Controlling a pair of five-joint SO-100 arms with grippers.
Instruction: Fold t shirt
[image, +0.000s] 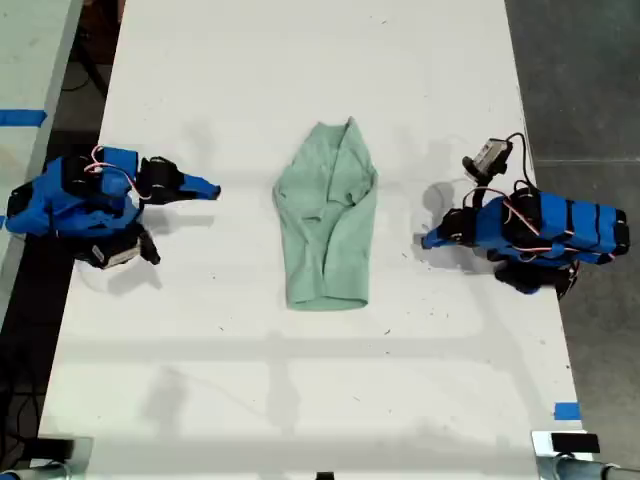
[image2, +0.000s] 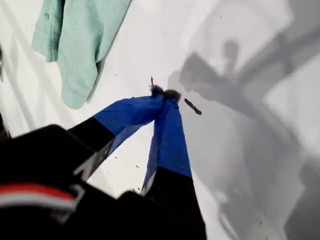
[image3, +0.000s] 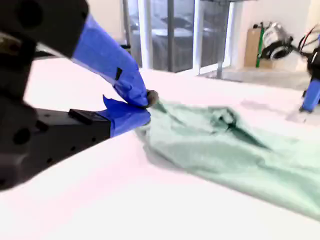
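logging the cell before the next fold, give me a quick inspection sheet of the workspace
surface: white table, a few dark specks
job's things: t shirt mid-table, folded into a narrow strip, wrinkled
clutter: nothing seen
grippers: my first gripper shut, empty, apart from the shirt; my second gripper shut, empty, beside the shirt
cables: red and white wires on the arms, black cable looping
surroundings: dark floor, blue tape on the table edge

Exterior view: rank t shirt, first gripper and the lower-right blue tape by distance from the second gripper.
From my second gripper, on the exterior view's left:
1. t shirt, mid-table.
2. my first gripper, on the exterior view's right.
3. blue tape, the exterior view's lower right corner.
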